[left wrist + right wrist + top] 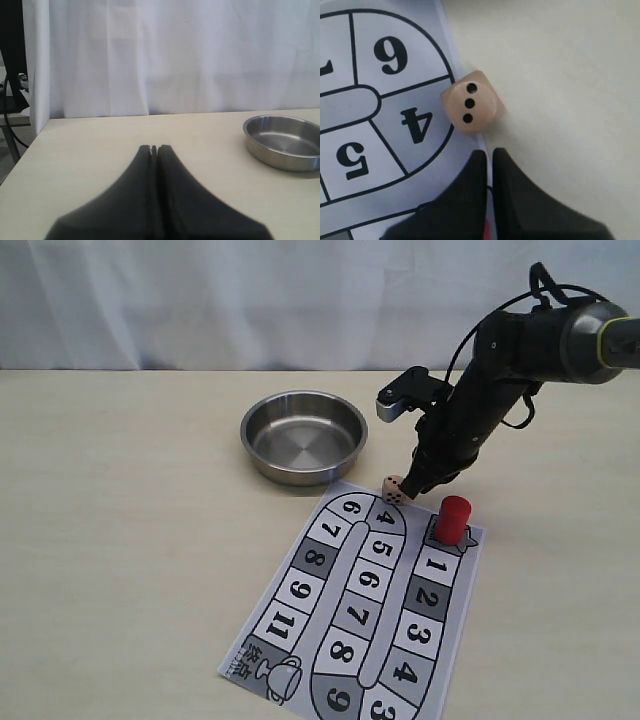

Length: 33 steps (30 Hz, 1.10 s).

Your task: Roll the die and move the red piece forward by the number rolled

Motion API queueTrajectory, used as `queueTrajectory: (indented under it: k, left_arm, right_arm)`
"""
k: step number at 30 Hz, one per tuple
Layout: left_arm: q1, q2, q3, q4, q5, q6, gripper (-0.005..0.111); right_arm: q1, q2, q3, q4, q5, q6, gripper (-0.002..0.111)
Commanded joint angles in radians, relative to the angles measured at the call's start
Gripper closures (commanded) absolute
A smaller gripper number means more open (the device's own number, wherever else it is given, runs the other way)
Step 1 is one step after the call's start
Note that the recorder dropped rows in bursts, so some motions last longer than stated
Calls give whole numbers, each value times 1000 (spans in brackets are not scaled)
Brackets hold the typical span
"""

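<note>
Straddling the board [395,165] edge, die [470,102] showing three, right gripper [487,152] closed beside, seemingly apart, tabletop [570,75] beyond.

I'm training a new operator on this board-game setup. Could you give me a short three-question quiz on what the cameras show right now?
1. True or false: the die lies inside the steel bowl.
2. How many pips show on the die face turned toward the right wrist camera? A) one B) three C) six
3. Fill in: on the board, the red piece stands on the grey square just before the square numbered ___.

Key:
1. False. It rests at the board's edge, outside the bowl, just ahead of the right claw.
2. B
3. 1
</note>
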Motion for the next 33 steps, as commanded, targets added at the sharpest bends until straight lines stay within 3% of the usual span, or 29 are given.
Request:
queueTrajectory:
  k: [1,21,33]
  left_arm:
    - [-2,-2,3,-5,-4,-5,107]
    - [-2,-2,3,-5,-4,-5,107]
    - [-2,-2,3,-5,-4,-5,107]
  right_arm:
    - [-1,2,-5,2,-3,-9,104]
    - [-1,-20,-5,2,-3,4,104]
    - [-3,-178,-5,2,133,243,104]
